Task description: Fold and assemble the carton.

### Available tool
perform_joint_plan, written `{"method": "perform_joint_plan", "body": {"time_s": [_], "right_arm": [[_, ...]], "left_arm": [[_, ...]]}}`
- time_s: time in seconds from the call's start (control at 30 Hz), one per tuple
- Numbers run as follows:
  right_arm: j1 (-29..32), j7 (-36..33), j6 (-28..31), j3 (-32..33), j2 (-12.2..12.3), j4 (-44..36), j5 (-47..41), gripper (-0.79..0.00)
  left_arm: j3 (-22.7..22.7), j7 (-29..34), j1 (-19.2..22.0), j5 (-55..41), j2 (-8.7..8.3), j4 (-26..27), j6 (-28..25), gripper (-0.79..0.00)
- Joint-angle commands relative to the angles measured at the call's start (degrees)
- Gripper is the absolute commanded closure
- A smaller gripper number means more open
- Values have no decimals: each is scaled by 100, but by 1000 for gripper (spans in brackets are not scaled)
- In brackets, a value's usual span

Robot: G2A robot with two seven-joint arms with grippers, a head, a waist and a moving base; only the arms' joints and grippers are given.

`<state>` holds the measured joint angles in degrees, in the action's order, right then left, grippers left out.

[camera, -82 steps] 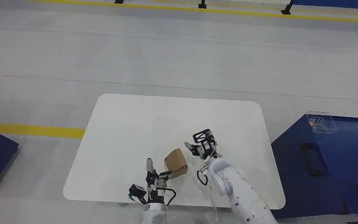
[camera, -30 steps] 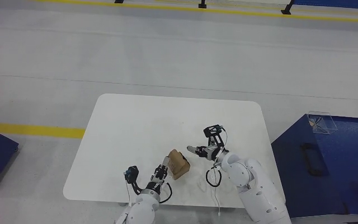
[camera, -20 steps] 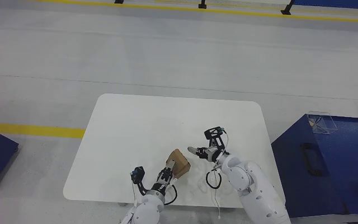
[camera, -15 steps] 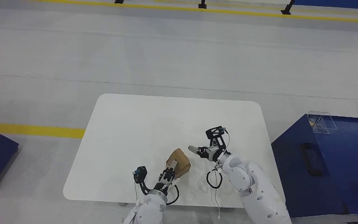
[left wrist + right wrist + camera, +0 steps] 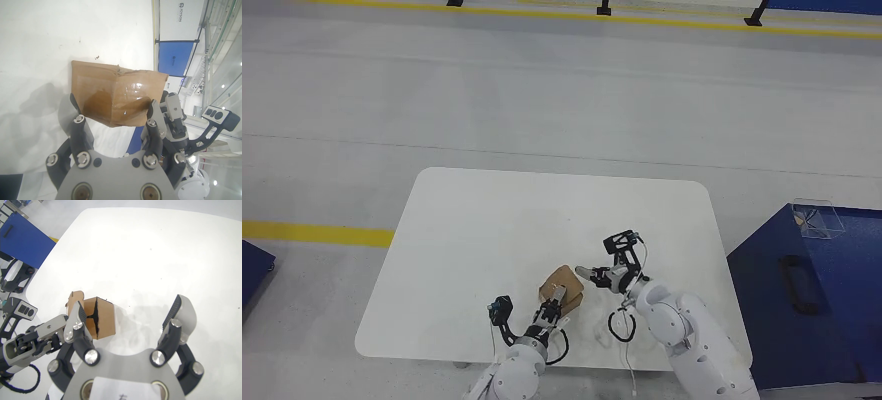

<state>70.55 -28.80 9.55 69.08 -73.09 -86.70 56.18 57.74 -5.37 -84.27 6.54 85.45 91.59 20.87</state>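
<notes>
Swinging in from the front edge, our left claw (image 5: 113, 100) now stands wide open at the carton (image 5: 564, 286), holding nothing. Our right claw (image 5: 129, 300), open and empty, waits just beside it above the worktop (image 5: 492, 220). We judge folding can begin.

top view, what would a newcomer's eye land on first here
The brown carton, partly folded, stands out near the robot's edge of the white table. The left gripper has its fingers spread either side of it, and the right gripper sits open just beside it.
</notes>
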Motion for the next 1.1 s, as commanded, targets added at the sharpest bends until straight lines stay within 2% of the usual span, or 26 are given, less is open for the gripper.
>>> {"method": "perform_joint_plan", "body": {"time_s": [0.0, 0.1, 0.17, 0.23, 0.33, 0.43, 0.6, 0.87, 1.07], "right_arm": [[-43, 32, -79, -95, -14, 55, 102, -785], [-121, 116, -195, -199, -39, 164, 173, -785], [-161, 166, -252, -266, -55, 227, 209, -785], [-187, 195, -270, -314, -66, 270, 225, -785], [-220, 231, -310, -357, -76, 317, 284, -785], [-240, 352, -387, -354, -81, 349, 357, -785], [-257, 558, -359, -370, -83, 420, 505, -785], [-290, 827, -438, -520, -119, 533, 724, -785], [-221, 1267, -829, -496, -132, 519, 1046, -785]], "left_arm": [[13, 13, -4, -26, 3, 1, -23, -585], [51, 28, -11, -64, 4, 27, -55, -536], [78, 32, -24, -103, 5, 62, -88, -545], [99, 60, -40, -121, 3, 80, -103, -496], [135, 67, -60, -128, -1, 110, -132, -496], [171, 17, -66, -119, 0, 112, -103, -551], [178, -21, -5, -85, 11, 48, -16, -557], [183, 32, 45, -120, 26, -6, 32, -523], [199, 27, 106, -133, 40, -94, 86, -502]]}}
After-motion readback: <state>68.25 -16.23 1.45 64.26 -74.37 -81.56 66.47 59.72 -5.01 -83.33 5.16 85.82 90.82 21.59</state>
